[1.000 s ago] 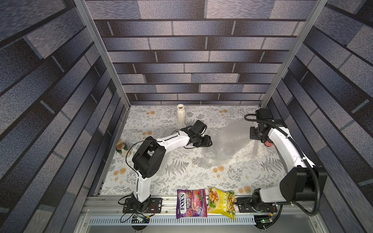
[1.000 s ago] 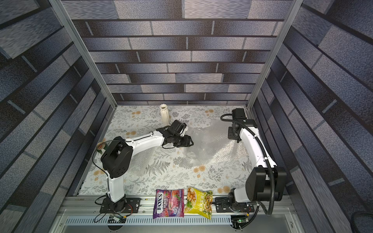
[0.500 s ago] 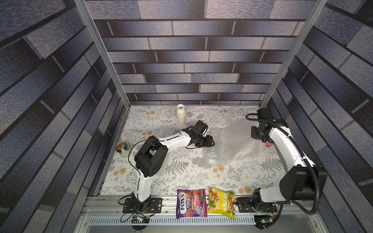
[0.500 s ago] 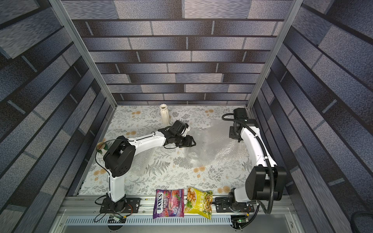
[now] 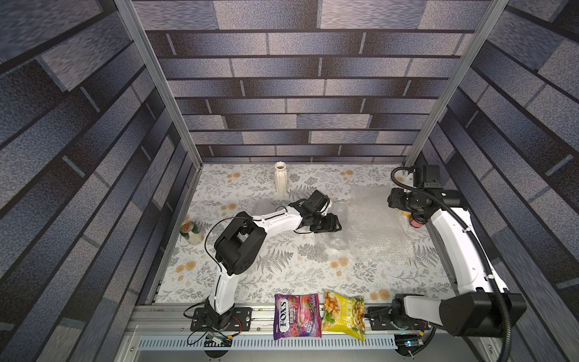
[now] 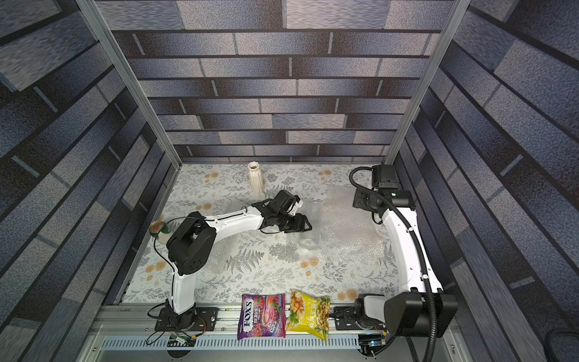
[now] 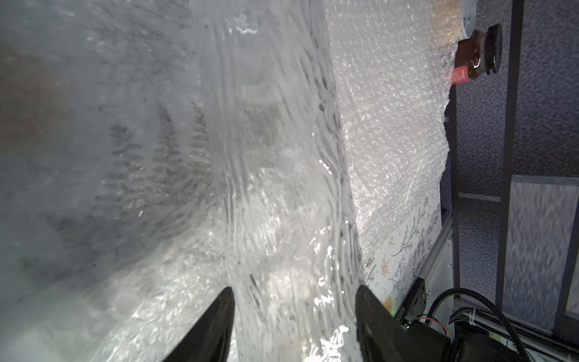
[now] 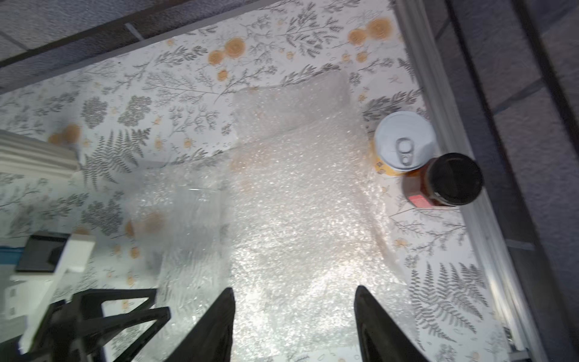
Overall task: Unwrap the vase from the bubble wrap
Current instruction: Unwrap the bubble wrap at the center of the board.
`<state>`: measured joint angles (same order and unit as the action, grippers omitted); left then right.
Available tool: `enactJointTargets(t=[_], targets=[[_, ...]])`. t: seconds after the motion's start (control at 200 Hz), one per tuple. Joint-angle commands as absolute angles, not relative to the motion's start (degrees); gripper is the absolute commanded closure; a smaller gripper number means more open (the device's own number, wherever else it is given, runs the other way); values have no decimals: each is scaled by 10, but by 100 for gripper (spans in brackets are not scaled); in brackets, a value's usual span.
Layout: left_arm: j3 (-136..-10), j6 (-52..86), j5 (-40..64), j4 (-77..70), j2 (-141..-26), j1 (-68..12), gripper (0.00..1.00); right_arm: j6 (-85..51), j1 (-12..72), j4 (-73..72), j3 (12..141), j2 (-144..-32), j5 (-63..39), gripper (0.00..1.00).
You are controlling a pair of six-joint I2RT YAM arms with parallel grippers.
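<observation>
While the bubble wrap (image 5: pixel 376 225) lies spread flat on the table (image 5: pixel 282 275), reaching from its middle toward the right edge, the clear glass vase (image 5: pixel 338 228) lies on its side at the sheet's left margin. The left gripper (image 7: pixel 293 293) straddles the vase, one jaw on each side; whether they press it cannot be told. The right gripper (image 8: pixel 294 291) hangs over the wrap near the far right corner, jaws spread.

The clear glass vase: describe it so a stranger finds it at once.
On the floral table, find the whitish bubble wrap sheet spread over its right half. At its edge nearest the left gripper lies a clear rippled glass vase. Unlike the upright white ribbed vase by the back wall, it is transparent and on its side.
</observation>
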<state>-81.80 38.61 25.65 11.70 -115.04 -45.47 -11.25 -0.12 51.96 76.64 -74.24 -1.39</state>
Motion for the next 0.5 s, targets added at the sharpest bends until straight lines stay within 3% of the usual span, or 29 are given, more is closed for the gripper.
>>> enactJointTargets(t=[0.0,0.496], targets=[[-814,378,232,113,-1116,-458,33,-160,11,493,738,-768,-134,38],[-724,281,53,198,-904,-416,20,-245,151,385,698,-902,-103,30]])
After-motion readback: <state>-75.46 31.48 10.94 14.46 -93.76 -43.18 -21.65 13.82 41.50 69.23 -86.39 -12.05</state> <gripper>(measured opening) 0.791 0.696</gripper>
